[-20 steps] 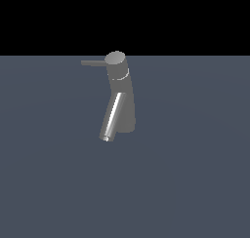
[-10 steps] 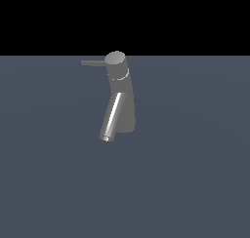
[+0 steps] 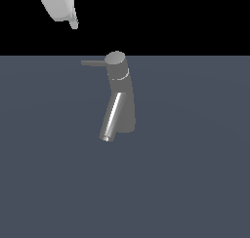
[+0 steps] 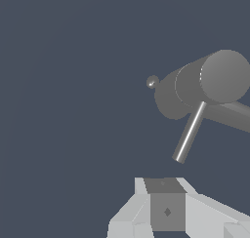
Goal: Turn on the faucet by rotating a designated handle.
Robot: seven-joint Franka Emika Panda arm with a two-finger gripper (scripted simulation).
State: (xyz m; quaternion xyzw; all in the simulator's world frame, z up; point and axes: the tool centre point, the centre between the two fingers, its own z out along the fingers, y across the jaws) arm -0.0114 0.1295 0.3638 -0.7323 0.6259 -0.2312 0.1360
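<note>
Exterior view: the faucet (image 3: 121, 98) stands upright on the dark grey surface (image 3: 195, 173), spout slanting down toward the camera. The handle (image 3: 93, 63) projects level from the cap toward the exterior view's left, untouched by anything. The task appears not yet begun: no contact is made, and both the approach and the rotation remain. Only a white part of the gripper (image 3: 73, 22) shows at the upper left, well above and apart from the handle.

Wrist view: the faucet (image 4: 205, 88) lies ahead, the handle (image 4: 189, 132) pointing toward the gripper (image 4: 167, 208). Its fingers show at the bottom; whether it is released or clenched, I cannot tell. It holds nothing visible.
</note>
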